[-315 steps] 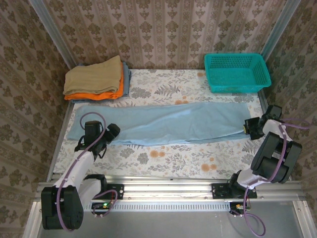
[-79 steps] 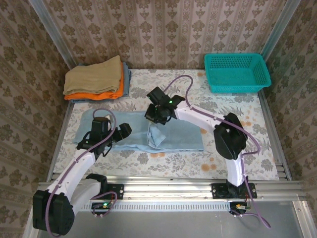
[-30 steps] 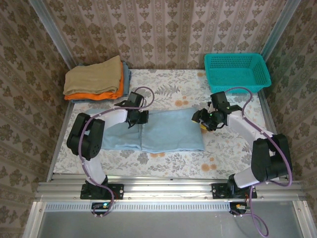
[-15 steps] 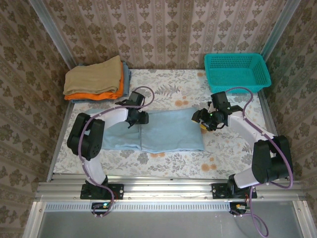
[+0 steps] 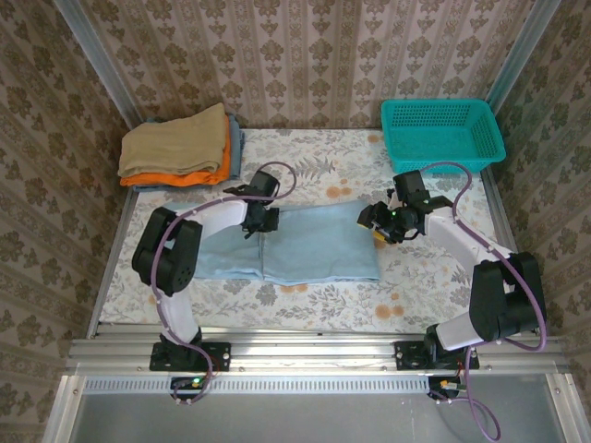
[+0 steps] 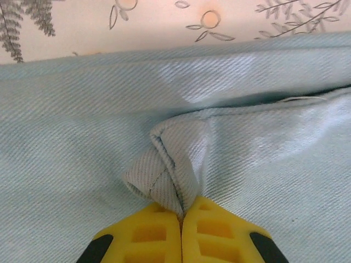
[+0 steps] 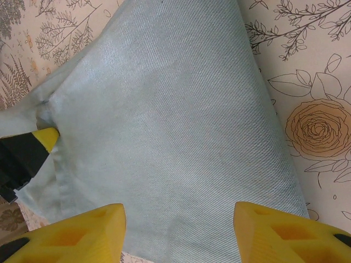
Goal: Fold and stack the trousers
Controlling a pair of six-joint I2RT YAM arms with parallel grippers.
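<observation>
The pale sky-blue trousers [image 5: 319, 249] lie folded across the middle of the table, one layer over another. My left gripper [image 5: 259, 221] is at their far edge near the fold line. In the left wrist view it [image 6: 181, 215] is shut on a pinched-up ridge of the trousers [image 6: 263, 159] with a stitched hem. My right gripper [image 5: 372, 224] hovers at the trousers' right end. In the right wrist view it [image 7: 178, 233] stands open above the cloth [image 7: 175, 109], nothing between its fingers, with a yellow fingertip [image 7: 41, 139] of the left gripper at the cloth's far end.
A stack of folded tan and orange garments [image 5: 177, 148] sits at the back left. A teal basket [image 5: 441, 135] stands at the back right. Bare floral tablecloth [image 5: 332, 300] lies in front of the trousers, with walls close on three sides.
My left gripper has shifted right to the trousers' far edge and has closed on the cloth. The right arm has moved and risen, and its gripper has opened.
</observation>
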